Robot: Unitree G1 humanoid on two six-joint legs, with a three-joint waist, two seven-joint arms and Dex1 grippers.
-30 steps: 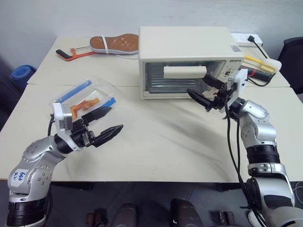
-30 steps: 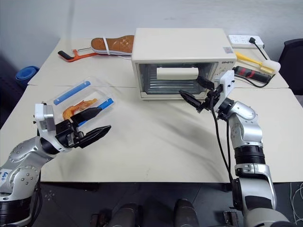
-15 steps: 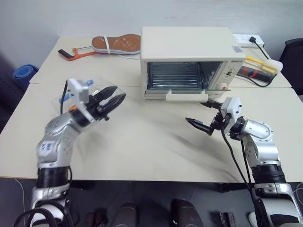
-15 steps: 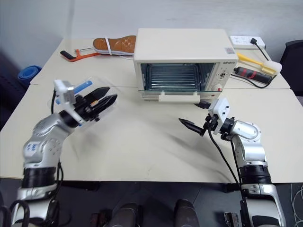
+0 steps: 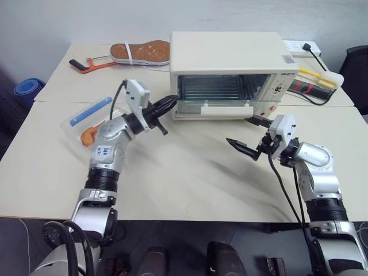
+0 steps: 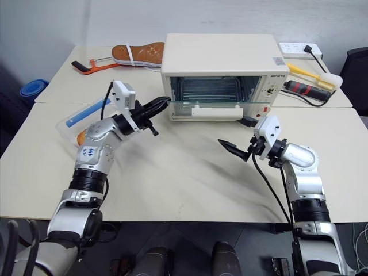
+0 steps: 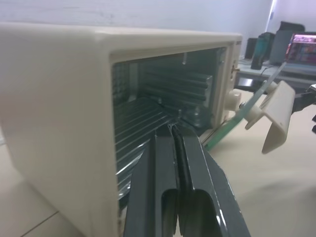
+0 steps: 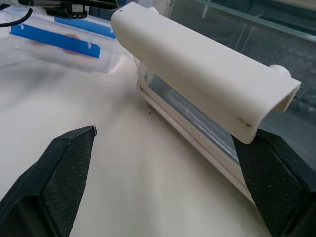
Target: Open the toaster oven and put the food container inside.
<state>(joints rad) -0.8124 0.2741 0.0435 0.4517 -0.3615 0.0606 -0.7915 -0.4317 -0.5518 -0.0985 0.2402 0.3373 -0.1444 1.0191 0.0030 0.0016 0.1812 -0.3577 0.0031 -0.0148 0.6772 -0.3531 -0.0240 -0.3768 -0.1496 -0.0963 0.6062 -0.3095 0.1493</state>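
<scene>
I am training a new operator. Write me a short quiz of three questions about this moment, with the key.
1. True or false: the door of the toaster oven is closed.
2. Where is the food container? A: inside the oven. B: on the table, beside the left arm. C: in the right gripper.
3. Fill in the missing word: the left gripper, near the oven's front left corner, is ____ and holds nothing.

Key: 1 false, the door hangs open; 2 B; 3 shut.
</scene>
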